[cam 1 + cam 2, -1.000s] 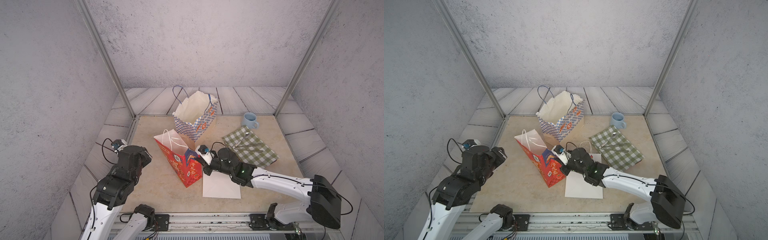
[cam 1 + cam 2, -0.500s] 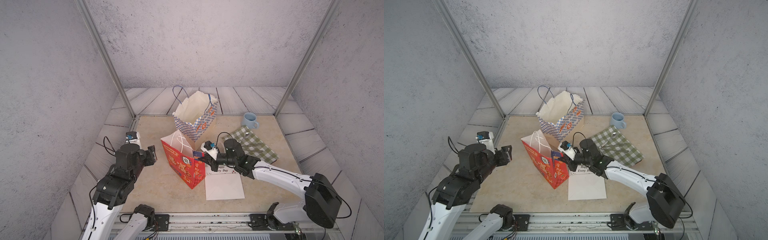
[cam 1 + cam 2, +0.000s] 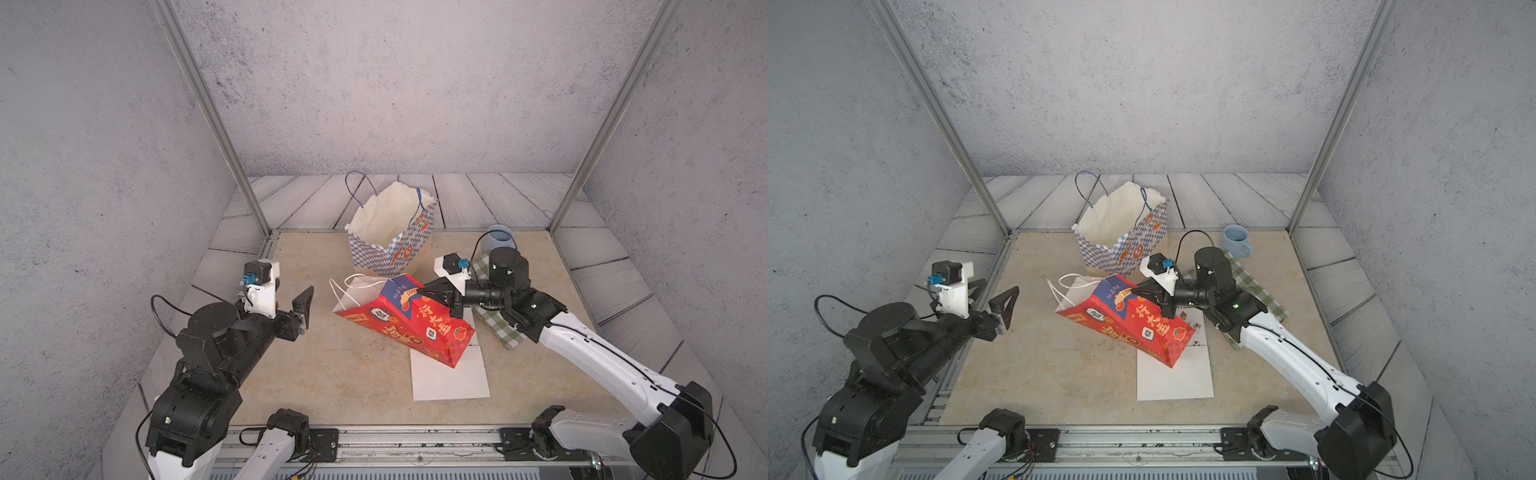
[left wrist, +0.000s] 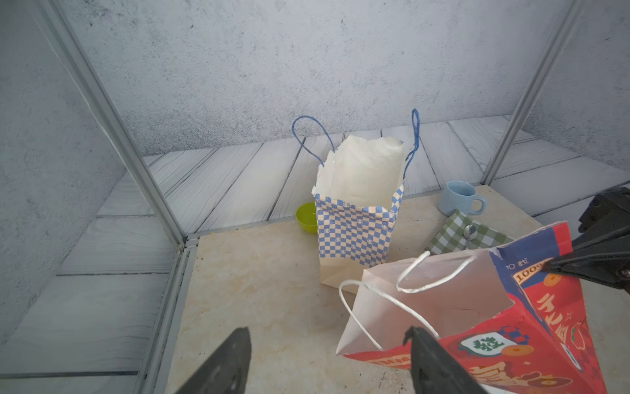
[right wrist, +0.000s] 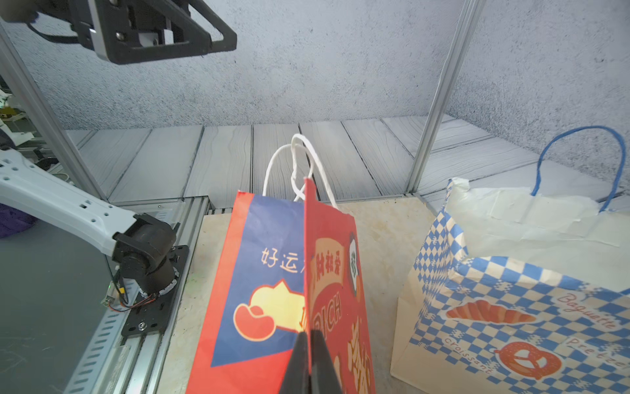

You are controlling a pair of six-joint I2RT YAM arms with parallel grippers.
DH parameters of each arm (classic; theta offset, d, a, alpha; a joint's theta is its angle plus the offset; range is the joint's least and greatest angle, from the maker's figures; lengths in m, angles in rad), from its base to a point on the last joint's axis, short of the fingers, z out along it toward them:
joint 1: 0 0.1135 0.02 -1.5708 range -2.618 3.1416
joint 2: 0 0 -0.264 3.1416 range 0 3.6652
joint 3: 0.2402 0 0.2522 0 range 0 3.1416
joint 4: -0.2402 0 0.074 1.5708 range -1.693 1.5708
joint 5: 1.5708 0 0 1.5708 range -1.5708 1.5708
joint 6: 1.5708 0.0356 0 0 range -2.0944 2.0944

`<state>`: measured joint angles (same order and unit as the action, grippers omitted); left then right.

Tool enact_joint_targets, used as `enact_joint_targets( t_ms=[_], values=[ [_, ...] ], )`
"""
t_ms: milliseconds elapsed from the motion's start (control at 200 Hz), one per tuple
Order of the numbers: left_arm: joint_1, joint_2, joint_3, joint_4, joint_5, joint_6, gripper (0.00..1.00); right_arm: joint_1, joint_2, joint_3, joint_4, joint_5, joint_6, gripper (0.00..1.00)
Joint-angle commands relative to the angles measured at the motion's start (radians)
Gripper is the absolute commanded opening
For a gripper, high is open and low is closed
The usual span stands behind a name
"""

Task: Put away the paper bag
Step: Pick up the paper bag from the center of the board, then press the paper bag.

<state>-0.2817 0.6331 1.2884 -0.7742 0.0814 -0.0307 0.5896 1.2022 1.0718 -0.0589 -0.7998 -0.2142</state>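
Right gripper (image 3: 420, 296) pinching top fold of red bag (image 3: 415, 328) (bag tilting, mouth facing left), left gripper (image 4: 327, 336) hanging spread, empty, just left.

The paper bag (image 3: 415, 328) is bright red with a blue panel and yellow prints. Behind it the checked bag (image 3: 390, 253) is blue-and-cream, white inside. Pale blue mug (image 3: 1235, 241), green gingham cloth (image 4: 453, 238), lime bowl (image 4: 305, 217), white card (image 3: 449, 374), beige mottled worktop (image 3: 332, 365).

Red bag (image 3: 415, 328) smooth printed paper; checkered bag (image 3: 386, 259) matt creased paper; napkin (image 4: 450, 238) woven cloth.
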Motion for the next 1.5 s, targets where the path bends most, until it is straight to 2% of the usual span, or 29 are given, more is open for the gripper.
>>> enact_joint_targets(
  t_ms=[0, 140, 325, 460, 721, 786, 896, 1026, 1326, 1496],
  values=[
    [0.007, 0.024, 0.054, 0.008, 0.096, 0.046, 0.76, -0.035, -0.048, 0.038, -0.096, -0.085, -0.003, 0.05],
    [0.006, 0.003, 0.011, 0.026, 0.108, 0.013, 0.76, -0.066, -0.094, 0.052, -0.11, -0.122, 0.04, 0.0],
    [0.007, -0.076, -0.144, 0.123, 0.129, -0.113, 0.76, -0.081, -0.13, 0.086, -0.118, -0.142, 0.078, 0.0],
    [0.006, -0.118, -0.2, 0.18, 0.16, -0.186, 0.76, -0.108, -0.151, 0.14, -0.109, -0.176, 0.131, 0.0],
    [0.007, -0.147, -0.195, 0.197, 0.254, -0.176, 0.77, -0.192, -0.183, 0.259, -0.131, -0.247, 0.208, 0.0],
    [0.006, -0.145, -0.192, 0.201, 0.3, -0.172, 0.77, -0.204, -0.186, 0.288, -0.129, -0.258, 0.222, 0.0],
    [0.006, -0.134, -0.21, 0.233, 0.44, -0.183, 0.79, -0.211, -0.182, 0.332, -0.116, -0.275, 0.255, 0.0],
    [0.007, -0.113, -0.269, 0.362, 0.607, -0.249, 0.81, -0.212, -0.176, 0.373, -0.066, -0.303, 0.322, 0.0],
    [0.006, -0.059, -0.319, 0.6, 0.748, -0.263, 0.85, -0.211, -0.171, 0.427, -0.004, -0.371, 0.436, 0.0],
    [0.005, -0.059, -0.39, 0.926, 0.902, -0.452, 0.82, -0.211, -0.17, 0.407, 0.095, -0.363, 0.507, 0.0]
  ],
)
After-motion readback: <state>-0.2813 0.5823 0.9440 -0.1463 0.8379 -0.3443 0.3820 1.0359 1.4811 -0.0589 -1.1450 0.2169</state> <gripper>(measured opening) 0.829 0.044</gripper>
